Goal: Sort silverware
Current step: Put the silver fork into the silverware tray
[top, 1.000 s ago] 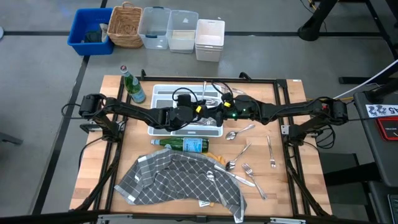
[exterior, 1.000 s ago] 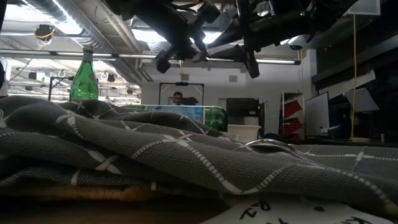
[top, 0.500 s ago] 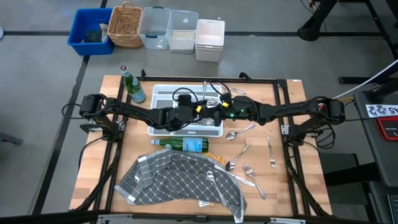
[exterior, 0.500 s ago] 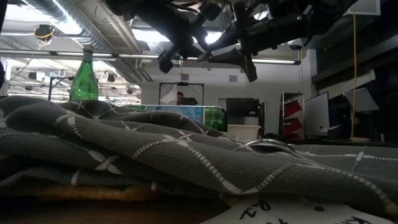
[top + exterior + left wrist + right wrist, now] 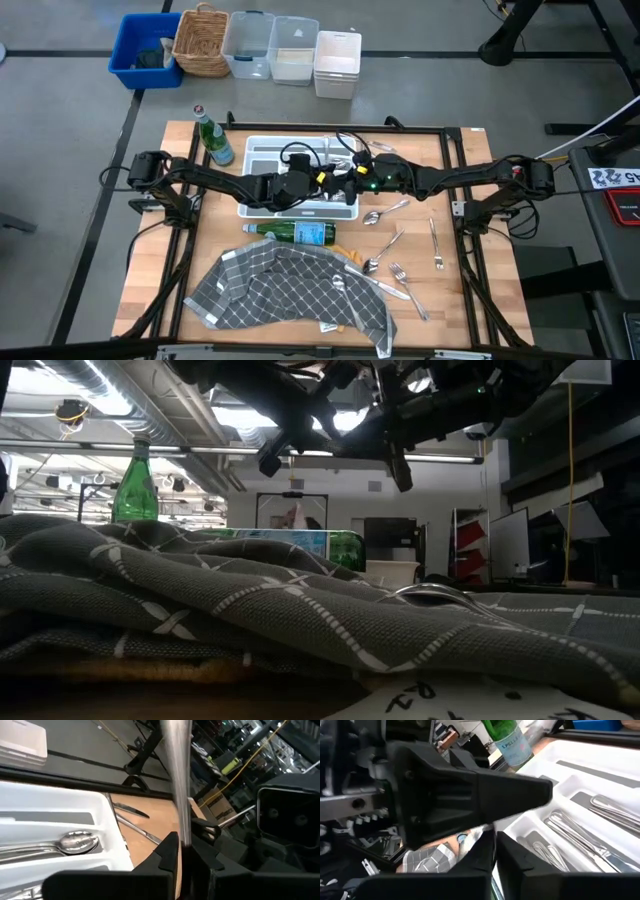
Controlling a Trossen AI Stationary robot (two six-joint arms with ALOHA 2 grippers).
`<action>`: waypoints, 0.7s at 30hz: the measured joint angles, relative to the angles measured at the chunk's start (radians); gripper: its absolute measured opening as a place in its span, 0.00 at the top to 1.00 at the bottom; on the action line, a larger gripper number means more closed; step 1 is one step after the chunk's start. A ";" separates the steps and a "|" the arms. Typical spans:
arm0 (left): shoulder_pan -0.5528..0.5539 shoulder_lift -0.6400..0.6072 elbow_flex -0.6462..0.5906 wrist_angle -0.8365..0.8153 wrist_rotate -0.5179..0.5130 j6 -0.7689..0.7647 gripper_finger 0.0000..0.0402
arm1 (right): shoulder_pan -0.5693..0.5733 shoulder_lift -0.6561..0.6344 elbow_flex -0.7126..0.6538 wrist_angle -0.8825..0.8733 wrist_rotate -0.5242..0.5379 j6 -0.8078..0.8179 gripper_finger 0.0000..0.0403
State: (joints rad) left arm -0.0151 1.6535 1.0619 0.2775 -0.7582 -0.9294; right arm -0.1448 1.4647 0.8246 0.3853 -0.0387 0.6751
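A: Where are the arms?

B: Both reach in over the white tray [image 5: 262, 143] at the far middle of the table [image 5: 480, 300]; the left end effector [image 5: 322, 177] and the right end effector [image 5: 346, 179] meet nose to nose above the tray's right half.

A: And the left one's grip?

B: Clamped on a slim silver handle [image 5: 177, 770]; in the left wrist view the handle rises straight out from between the fingers [image 5: 167, 852]; I cannot see which kind of utensil it is.

A: The right one?

B: Its fingers [image 5: 517, 857] stand pressed together, right up against the left arm's dark body; whether anything sits between them I cannot tell.

A: The rest of the silverware?

B: Some lies in the tray: a spoon [image 5: 77, 841] in one compartment, long pieces [image 5: 580, 835] in another; more lies loose on the table right of the tray, a spoon [image 5: 373, 216] and a fork [image 5: 437, 245] among them; others rest at the edge of the grey checked cloth [image 5: 280, 290].

A: Anything else nearby?

B: A green bottle [image 5: 295, 233] lies between tray and cloth; another bottle [image 5: 212, 140] stands at the tray's left corner.
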 joint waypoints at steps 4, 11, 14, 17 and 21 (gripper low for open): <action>-0.005 0.000 0.000 -0.001 0.002 0.060 0.95 | 0.000 0.000 -0.001 -0.001 -0.026 -0.003 0.97; -0.005 -0.030 0.000 -0.015 0.025 0.206 0.93 | -0.001 0.000 -0.001 0.005 -0.044 -0.051 0.98; -0.005 -0.055 0.000 -0.048 0.027 0.253 0.89 | -0.015 0.000 -0.001 0.003 -0.053 -0.055 0.99; -0.002 -0.096 0.000 -0.140 0.022 0.261 0.84 | -0.041 0.000 -0.001 -0.008 -0.060 -0.055 0.99; 0.003 -0.163 0.000 -0.303 0.023 0.259 0.77 | -0.086 0.000 -0.001 -0.031 -0.060 -0.070 0.99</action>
State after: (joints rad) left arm -0.0117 1.4904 1.0618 -0.0253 -0.7357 -0.6701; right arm -0.2305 1.4643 0.8238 0.3548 -0.0982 0.6049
